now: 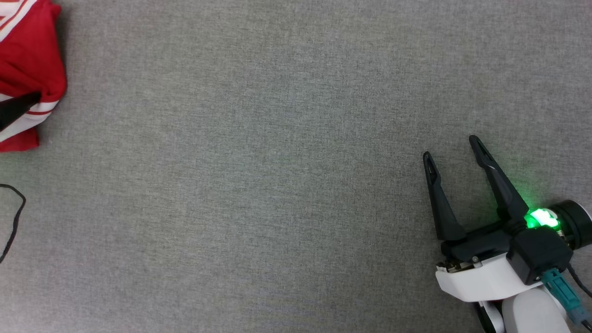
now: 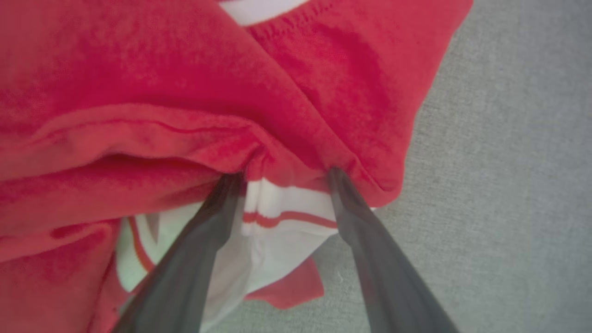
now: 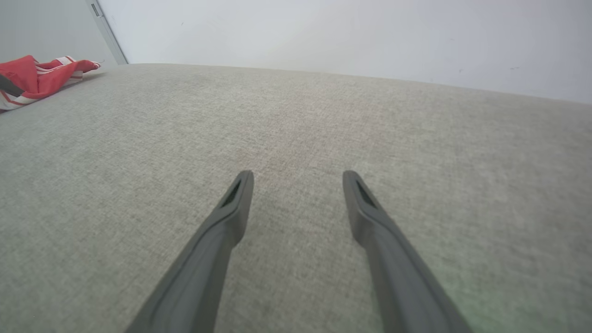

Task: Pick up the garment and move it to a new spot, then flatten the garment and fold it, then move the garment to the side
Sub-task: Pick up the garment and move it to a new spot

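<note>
Garment sat bunched at the far upper-left of the head view, on the grey fabric-covered counter, partly cut off by the frame edge. Red body cloth was on top, with white striped trim showing underneath.

Left end effector was spread wide and pushed into the heap. Both fingers ran up to a red fold and their tips were pressed on the cloth there. The striped trim and some white cloth lay in the gap between them. No pinch was visible; cloth lay between the tips, not clamped. In the head view one dark finger crossed the red and white cloth at the left edge.

Right end effector was also spread, holding nothing, at the lower right of the head view and well apart from the garment. Its fingers were over bare grey fabric. A green light glowed on its wrist. Right wrist view had the garment small and far off at upper left, near the counter's far edge, with a pale wall behind.

Black cable looped at the left edge of the head view, below the garment and not touching it.
</note>
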You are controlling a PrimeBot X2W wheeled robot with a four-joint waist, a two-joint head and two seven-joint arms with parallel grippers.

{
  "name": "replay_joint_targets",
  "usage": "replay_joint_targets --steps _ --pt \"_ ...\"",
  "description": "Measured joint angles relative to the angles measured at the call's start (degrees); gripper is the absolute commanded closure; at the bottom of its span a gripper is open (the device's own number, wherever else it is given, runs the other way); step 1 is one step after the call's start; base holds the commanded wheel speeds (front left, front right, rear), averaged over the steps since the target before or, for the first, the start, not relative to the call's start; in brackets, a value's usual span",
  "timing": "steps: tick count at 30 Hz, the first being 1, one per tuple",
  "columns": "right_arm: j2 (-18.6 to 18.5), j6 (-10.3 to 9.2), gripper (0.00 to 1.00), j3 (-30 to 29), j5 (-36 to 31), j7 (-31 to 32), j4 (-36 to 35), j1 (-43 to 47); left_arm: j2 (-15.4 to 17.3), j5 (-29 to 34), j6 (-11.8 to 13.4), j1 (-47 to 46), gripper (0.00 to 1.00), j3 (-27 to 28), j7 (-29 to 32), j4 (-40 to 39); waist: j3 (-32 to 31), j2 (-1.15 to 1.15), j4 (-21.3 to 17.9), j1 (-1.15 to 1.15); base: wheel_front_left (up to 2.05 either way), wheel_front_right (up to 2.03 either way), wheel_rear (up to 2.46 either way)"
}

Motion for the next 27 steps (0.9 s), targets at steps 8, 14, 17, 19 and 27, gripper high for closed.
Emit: replay_joint_targets --steps 8,14,17,19,27 --pt "0.4 -0.05 0.00 0.8 -0.3 0.1 2.6 0.7 -1.2 -2.5 0.1 1.2 1.00 -2.6 -2.6 0.3 -2.9 0.00 0.2 0.00 0.00 0.00 0.00" --pt "0.5 -0.05 0.00 1.3 0.5 0.5 5.6 1.8 -1.9 -5.1 0.1 1.2 1.00 -2.0 -8.6 -2.1 -7.5 0.00 0.7 0.00 0.00 0.00 0.00" --pt "0.6 -0.05 0.00 1.2 1.4 0.5 6.7 1.9 -1.4 -6.2 0.1 1.2 1.00 -1.6 -11.5 -5.8 -10.4 0.00 0.9 0.00 0.00 0.00 0.00" --pt "0.8 -0.05 0.00 0.9 1.7 0.5 7.4 1.9 -1.0 -7.0 0.1 1.2 1.00 -1.2 -13.2 -7.9 -12.4 0.00 0.9 0.00 0.00 0.00 0.00" --pt "1.2 -0.04 0.00 -0.3 5.5 0.5 10.0 3.6 -0.6 -6.4 0.1 3.5 1.00 -2.3 -20.4 -20.3 -22.6 0.00 0.3 -0.01 0.00 0.00 0.00"
